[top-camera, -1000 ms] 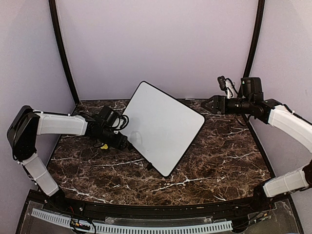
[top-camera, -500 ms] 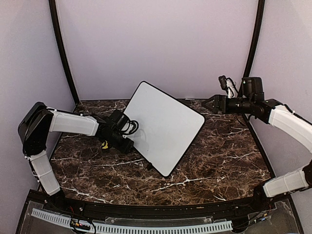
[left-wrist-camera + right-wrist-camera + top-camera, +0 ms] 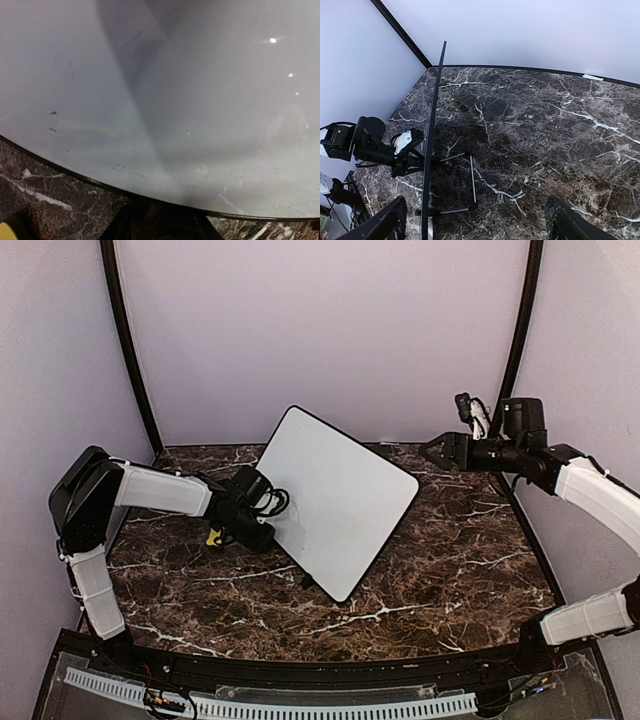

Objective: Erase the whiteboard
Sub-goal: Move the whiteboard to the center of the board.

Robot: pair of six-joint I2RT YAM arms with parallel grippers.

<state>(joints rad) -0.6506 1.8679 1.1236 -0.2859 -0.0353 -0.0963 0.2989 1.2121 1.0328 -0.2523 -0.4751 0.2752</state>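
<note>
The whiteboard (image 3: 335, 500) stands tilted on its stand at the table's middle. Its white face looks wiped, and the left wrist view shows only a few dark specks on the whiteboard (image 3: 200, 100). My left gripper (image 3: 264, 531) is low at the board's lower left edge. Its dark fingers (image 3: 122, 227) sit right under the black frame, and their gap is too dark to read. A small yellow eraser (image 3: 213, 536) lies on the table just left of that gripper. My right gripper (image 3: 430, 452) hangs open in the air by the board's right corner, holding nothing.
The dark marble table (image 3: 450, 560) is walled by lilac panels with black posts at the back corners. In the right wrist view the board is edge-on as a black line (image 3: 432, 125), with its wire stand (image 3: 472, 185) behind it.
My left arm has pushed right, bringing its gripper from beside the eraser up to the board's lower left edge. The right arm has barely shifted.
</note>
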